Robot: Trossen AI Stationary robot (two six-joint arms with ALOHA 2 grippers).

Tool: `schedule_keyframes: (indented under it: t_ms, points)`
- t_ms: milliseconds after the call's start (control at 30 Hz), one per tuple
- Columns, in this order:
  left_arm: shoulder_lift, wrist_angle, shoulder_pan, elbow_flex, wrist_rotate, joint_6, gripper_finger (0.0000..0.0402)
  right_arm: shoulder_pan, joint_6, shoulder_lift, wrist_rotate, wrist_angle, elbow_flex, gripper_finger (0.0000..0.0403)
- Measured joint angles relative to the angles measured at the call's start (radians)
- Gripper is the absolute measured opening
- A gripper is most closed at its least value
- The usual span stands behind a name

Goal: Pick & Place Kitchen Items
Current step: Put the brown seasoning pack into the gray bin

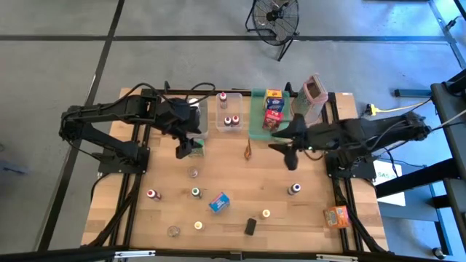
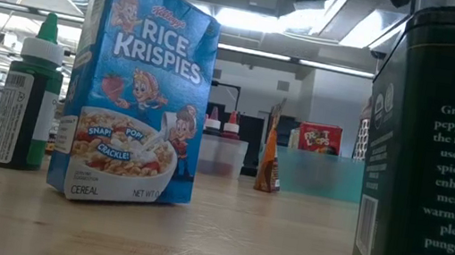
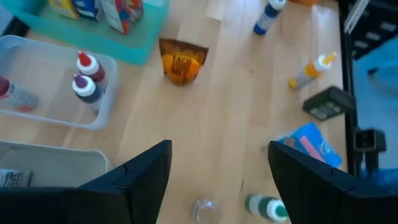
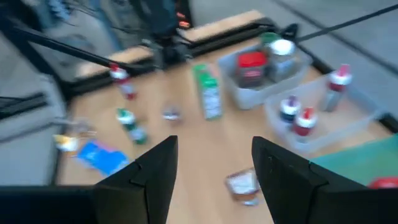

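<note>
Cardboard cereal box (glossy, upright)

- The pale wooden slatted table top looks smooth and matt.
- The blue printed cardboard cereal box shows glossy.
- The clear plastic bin looks smooth.
- The dark green tin has a metallic sheen.

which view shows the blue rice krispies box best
The low view: the small blue cardboard Rice Krispies box stands upright close to the camera, its front print readable. The high view shows only a small blue shape near the table's front. Both wrist views show most of it.
</note>
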Motion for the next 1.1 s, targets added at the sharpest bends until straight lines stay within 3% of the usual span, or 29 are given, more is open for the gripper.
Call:
schedule_keyframes:
  t_ms: [233,433,633,800,1100]
  points:
    - [0.000,-0.142,0.000,0.000,0.027,0.071,0.0263,0.092,0.037,0.197,0.210,0.103,0.000,0.0186]
    - [-0.004,-0.259,0.000,-0.001,0.040,0.086,0.0263,0.152,0.132,0.331,0.191,0.219,-0.001,0.0149]
    - [-0.008,-0.270,0.000,-0.001,0.039,0.156,0.0263,0.183,0.231,0.394,0.166,0.161,-0.001,0.0137]
    - [-0.008,-0.271,0.000,-0.001,0.040,0.176,0.0263,0.179,0.464,0.403,0.166,0.069,-0.001,0.0157]
    - [-0.008,-0.273,0.000,-0.001,0.040,0.168,0.0263,0.160,0.503,0.436,0.213,0.032,-0.001,0.0231]
